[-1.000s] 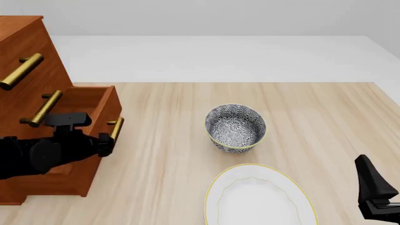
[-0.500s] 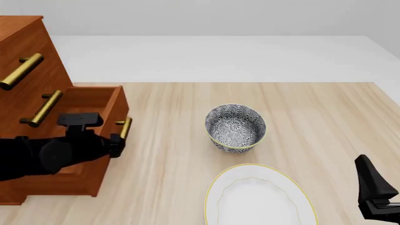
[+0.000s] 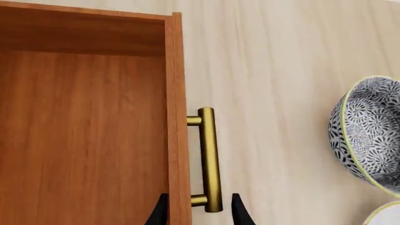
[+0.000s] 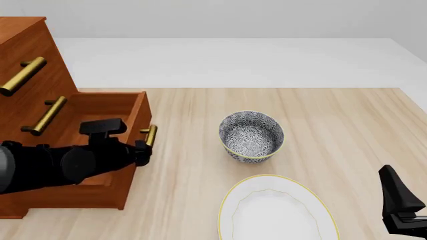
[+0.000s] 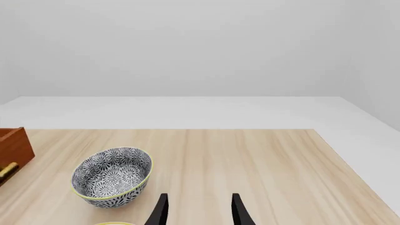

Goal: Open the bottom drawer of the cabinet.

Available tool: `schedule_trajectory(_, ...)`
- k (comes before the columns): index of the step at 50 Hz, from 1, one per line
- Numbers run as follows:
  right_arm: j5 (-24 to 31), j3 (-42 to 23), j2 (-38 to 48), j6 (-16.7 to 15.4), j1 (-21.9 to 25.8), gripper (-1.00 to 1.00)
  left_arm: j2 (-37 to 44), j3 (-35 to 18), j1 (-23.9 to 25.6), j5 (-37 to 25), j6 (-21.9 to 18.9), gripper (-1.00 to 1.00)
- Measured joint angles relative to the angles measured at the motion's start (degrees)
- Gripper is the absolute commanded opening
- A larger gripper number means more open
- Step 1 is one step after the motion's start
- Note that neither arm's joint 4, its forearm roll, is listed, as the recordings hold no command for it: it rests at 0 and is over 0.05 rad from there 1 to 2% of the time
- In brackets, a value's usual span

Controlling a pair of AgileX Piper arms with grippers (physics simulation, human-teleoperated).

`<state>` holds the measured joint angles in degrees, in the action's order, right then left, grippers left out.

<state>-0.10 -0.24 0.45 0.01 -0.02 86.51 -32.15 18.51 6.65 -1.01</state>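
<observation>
Since one second ago, the bottom drawer (image 4: pixel 107 122) has slid further out of the cabinet (image 4: pixel 30 70) toward the bowl (image 4: pixel 251 136), and my left gripper (image 4: pixel 141 150) has travelled with it. The drawer front now stands clearly forward of the two upper drawers, with its wooden floor exposed in the left wrist view.

Step in hand: the pull stroke. My left gripper fingers (image 3: pixel 239 213) straddle the near end of the brass handle (image 3: pixel 209 159), one finger on each side. Whether they press the bar or merely bracket it, I cannot tell.

My right gripper (image 5: pixel 196 211) idles with its fingers spread, holding nothing, well apart from the cabinet at the table's right side, near the plate (image 4: pixel 277 210).

Judgement: the drawer appears largely open. The next move calls for a short straight pull along the drawer's travel, or, if travel is spent, releasing the handle and backing away without nudging the front shut.
</observation>
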Motion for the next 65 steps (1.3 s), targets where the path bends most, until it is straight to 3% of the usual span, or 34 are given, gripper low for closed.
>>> schedule_trajectory(21, 0.00, 0.00, 0.00, 0.00, 0.00, 1.00, 0.26, 1.42, 2.63, 4.78, -0.84, 1.00)
schedule_trajectory(38, 0.00, 0.00, 0.00, 0.00, 0.00, 1.00, 0.28, 5.76, 3.74, 16.72, 4.79, 1.00)
schedule_trajectory(45, 0.00, 0.00, 0.00, 0.00, 0.00, 1.00, 0.37, 6.51, 3.71, 18.82, 5.59, 1.00)
schedule_trajectory(50, 0.00, 0.00, 0.00, 0.00, 0.00, 1.00, -0.24, 5.52, 2.69, 15.18, 4.43, 1.00)
schedule_trajectory(59, 0.00, 0.00, 0.00, 0.00, 0.00, 1.00, -3.99, 1.49, 1.81, 0.17, 0.50, 1.00)
schedule_trajectory(65, 0.00, 0.00, 0.00, 0.00, 0.00, 1.00, -7.79, -0.03, 1.35, -8.21, 2.79, 1.00)
